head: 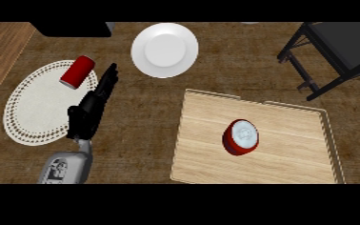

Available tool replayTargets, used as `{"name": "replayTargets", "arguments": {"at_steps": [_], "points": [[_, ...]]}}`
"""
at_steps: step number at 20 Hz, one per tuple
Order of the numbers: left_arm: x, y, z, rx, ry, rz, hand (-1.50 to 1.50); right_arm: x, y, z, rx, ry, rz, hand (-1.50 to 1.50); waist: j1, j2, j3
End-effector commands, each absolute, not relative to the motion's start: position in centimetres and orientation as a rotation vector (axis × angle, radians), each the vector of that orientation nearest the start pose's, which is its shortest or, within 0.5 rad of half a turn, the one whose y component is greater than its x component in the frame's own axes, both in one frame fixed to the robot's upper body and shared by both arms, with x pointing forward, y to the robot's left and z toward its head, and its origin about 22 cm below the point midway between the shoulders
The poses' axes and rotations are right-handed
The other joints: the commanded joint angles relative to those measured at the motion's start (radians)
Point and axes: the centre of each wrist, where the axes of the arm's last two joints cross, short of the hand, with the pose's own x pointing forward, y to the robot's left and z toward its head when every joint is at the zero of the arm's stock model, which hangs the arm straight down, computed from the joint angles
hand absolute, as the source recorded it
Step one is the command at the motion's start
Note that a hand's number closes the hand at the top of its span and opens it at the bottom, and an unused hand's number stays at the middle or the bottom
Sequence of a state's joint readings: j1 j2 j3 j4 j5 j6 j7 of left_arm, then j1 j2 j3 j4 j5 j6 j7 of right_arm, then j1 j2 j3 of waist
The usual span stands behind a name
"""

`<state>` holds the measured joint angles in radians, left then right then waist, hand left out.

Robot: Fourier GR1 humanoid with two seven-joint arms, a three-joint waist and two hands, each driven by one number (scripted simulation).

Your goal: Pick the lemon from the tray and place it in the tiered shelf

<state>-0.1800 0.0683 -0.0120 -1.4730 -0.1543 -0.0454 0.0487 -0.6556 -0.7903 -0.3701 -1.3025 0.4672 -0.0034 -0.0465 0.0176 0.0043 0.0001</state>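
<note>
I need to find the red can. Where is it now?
In the head view, the red cylindrical can lies at the left on the round white placemat, just left of the left hand's fingertips.

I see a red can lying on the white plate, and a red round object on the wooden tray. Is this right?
Not quite. The head view shows the red can lying on the white lace mat at the left, not on the white plate, which lies bare beside it. The red round object is indeed on the wooden tray.
</note>
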Motion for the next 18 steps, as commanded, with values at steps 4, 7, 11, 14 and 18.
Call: {"name": "replayTargets", "arguments": {"at_steps": [4,7,11,14,18], "points": [[27.6,22.0,1.1,0.112,-1.595,-0.269,0.0,37.0,-40.2,25.9,-1.307,-1.877,0.396,1.5,0.001,-0.001,0.0],[28.2,22.7,2.1,0.095,-1.577,-0.27,0.0,36.6,-41.5,26.7,-0.986,-2.018,0.173,1.5,-0.002,-0.003,0.001],[27.3,20.8,3.0,0.098,-1.581,-0.268,0.0,37.5,-44.1,24.7,-0.999,-2.005,0.156,1.5,0.004,-0.001,0.001],[29.2,22.1,2.1,0.098,-1.594,-0.269,0.0,39.0,-44.1,25.4,-0.985,-2.012,0.168,1.5,0.003,0.002,0.0],[29.5,23.6,1.1,0.086,-1.587,-0.277,0.0,38.7,-46.4,24.6,-1.005,-2.018,0.138,1.5,0.016,0.01,0.001]]}}
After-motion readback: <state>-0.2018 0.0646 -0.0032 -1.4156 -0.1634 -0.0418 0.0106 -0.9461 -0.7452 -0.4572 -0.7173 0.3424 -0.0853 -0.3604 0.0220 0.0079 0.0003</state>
